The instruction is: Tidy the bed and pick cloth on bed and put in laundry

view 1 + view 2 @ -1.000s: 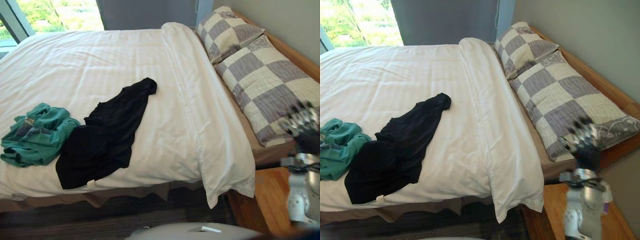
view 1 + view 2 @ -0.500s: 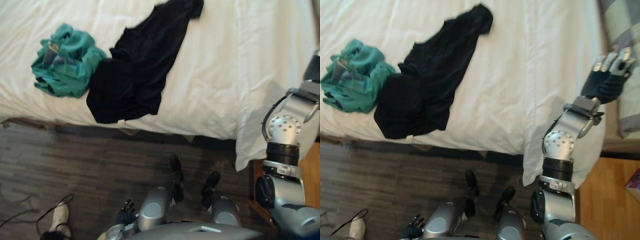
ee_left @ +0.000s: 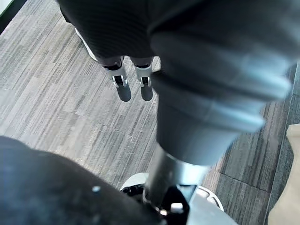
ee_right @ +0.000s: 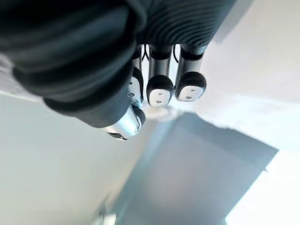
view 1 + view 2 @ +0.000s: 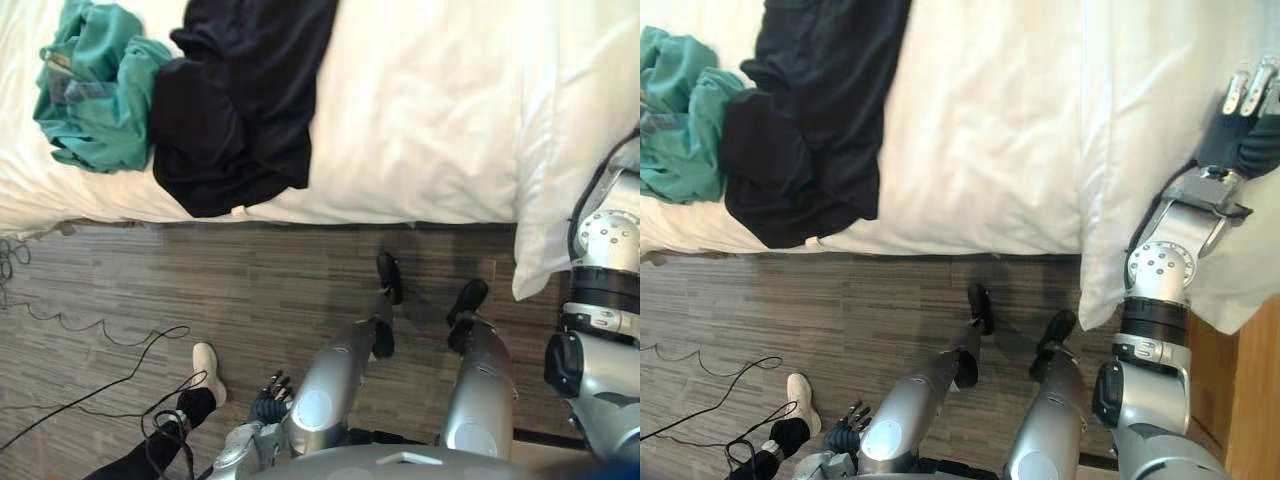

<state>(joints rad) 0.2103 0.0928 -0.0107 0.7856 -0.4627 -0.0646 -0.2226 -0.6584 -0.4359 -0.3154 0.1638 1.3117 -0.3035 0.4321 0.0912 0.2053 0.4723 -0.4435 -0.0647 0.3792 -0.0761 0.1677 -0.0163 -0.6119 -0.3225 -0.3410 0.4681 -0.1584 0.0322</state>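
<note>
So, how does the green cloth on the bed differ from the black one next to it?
The green cloth is bunched into a small crumpled heap; the black cloth is larger and lies spread out flatter. The green cloth sits back from the edge of the bed, while the black cloth's end reaches that edge. Both lie on the bed and touch each other.

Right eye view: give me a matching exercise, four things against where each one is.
Things:
1. black garment
2. green garment
3. right hand
4. left hand

Places:
A. over the right part of the white duvet
B. low, above the floor
C. bunched farthest left on the duvet
D. spread down to the duvet's near edge

Pairs: 1-D, 2-C, 3-A, 4-B
</note>
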